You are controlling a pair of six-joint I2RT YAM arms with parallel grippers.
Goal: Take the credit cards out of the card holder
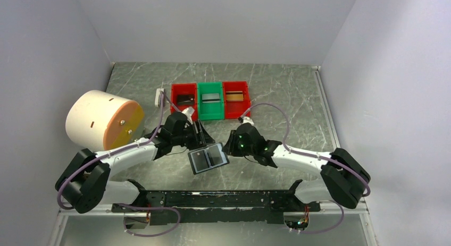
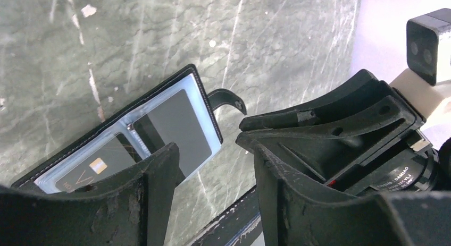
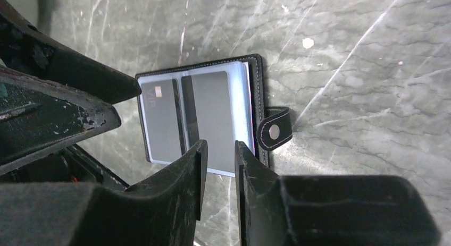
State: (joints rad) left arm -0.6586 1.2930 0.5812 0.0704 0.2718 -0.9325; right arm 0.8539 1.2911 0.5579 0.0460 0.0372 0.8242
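The card holder [image 1: 208, 157] lies open and flat on the table between my two grippers, its snap tab [image 3: 274, 130] sticking out to one side. Two credit cards sit in its glossy pockets: a grey card [image 2: 181, 126] and a dark card with a gold chip [image 2: 90, 169]. My left gripper [image 1: 201, 137] hovers at the holder's far-left edge; in the left wrist view it [image 2: 213, 166] is open, with part of the holder and bare table showing between the fingers. My right gripper [image 1: 232, 145] is just right of the holder; in the right wrist view it [image 3: 219, 150] is open by a narrow gap, holding nothing.
Three bins stand in a row behind: a red bin [image 1: 183, 100], a green bin [image 1: 210, 100] and a second red bin [image 1: 236, 96], each with a card in it. A big white and orange cylinder [image 1: 103, 121] sits at the left. A black rail [image 1: 213, 199] runs along the near edge.
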